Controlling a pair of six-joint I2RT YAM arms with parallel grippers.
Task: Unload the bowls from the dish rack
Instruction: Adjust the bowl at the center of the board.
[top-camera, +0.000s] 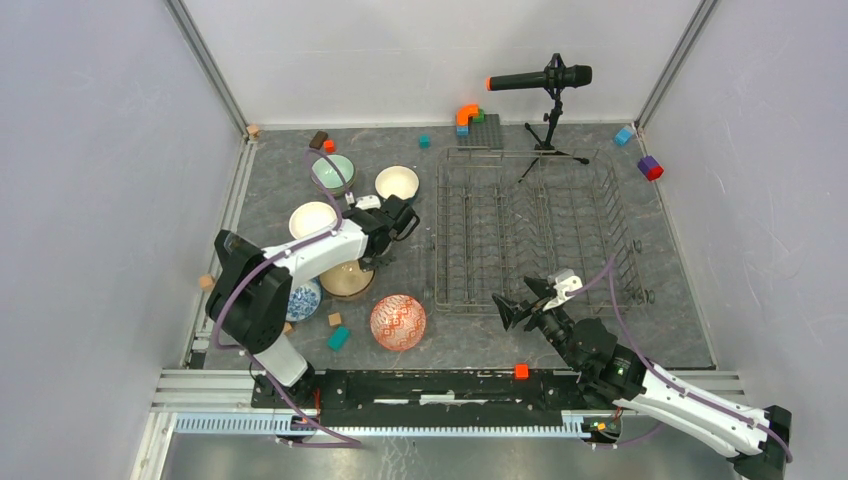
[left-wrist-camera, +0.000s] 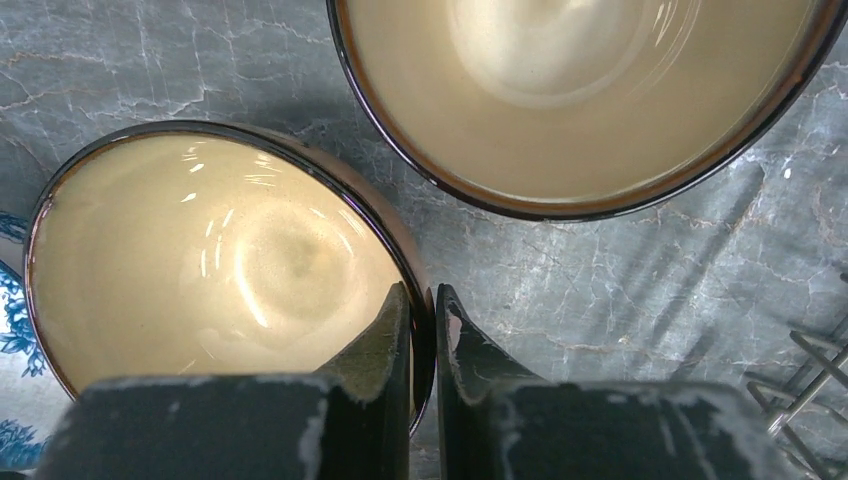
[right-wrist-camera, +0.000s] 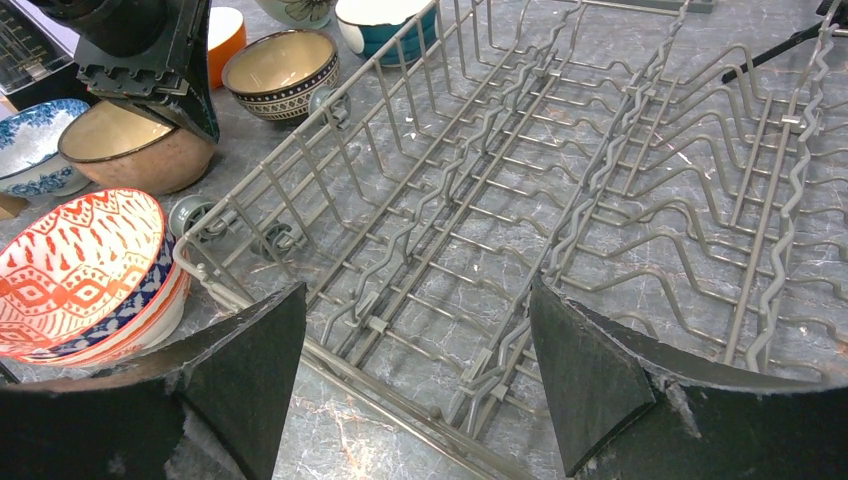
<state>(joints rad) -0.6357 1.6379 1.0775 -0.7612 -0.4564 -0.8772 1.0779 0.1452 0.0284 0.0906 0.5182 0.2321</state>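
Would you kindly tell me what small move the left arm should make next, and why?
Probably open the left pincer and lift clear. It is shut on the rim of the tan dark-rimmed ceramic bowl, which appears to sit on the marbled grey table already, and the grey wire dish rack shows no bowls left in it.

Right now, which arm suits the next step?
Left, to let go: left pincer grips the rim of the brown, cream-lined ceramic bowl; right pincer hangs open over the bare grey wire dish rack.
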